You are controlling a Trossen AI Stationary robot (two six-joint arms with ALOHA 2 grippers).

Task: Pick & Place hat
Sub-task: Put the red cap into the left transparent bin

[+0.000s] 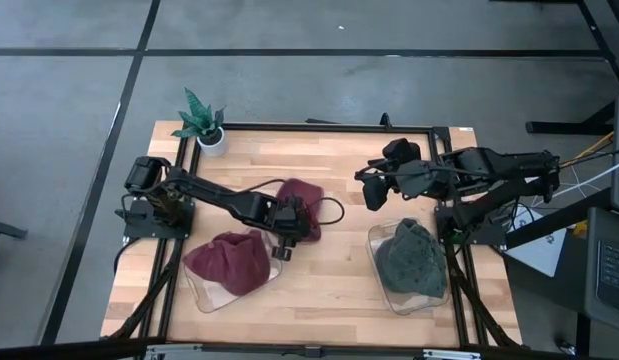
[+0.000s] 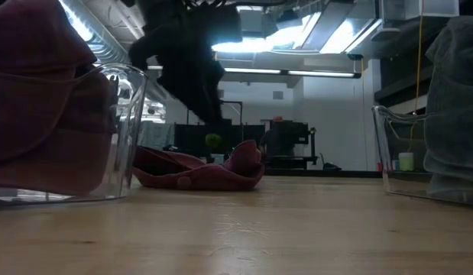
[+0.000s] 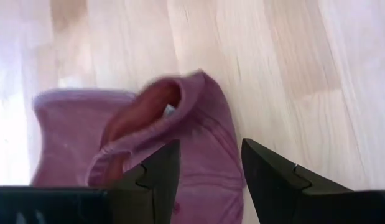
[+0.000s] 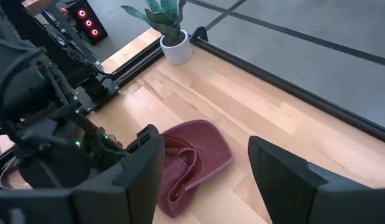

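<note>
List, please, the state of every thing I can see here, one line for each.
Loose maroon hat: lying crumpled on the table, outside any bin.
Left bin: holds a maroon hat.
Right bin: holds a grey-green hat.
Left gripper: jaws open, above the loose maroon hat.
Right gripper: jaws open, raised, holding nothing.
Potted plant: upright at the table corner.

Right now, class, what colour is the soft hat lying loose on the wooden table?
Maroon; the loose fabric hat shows best in the right wrist view.
</note>
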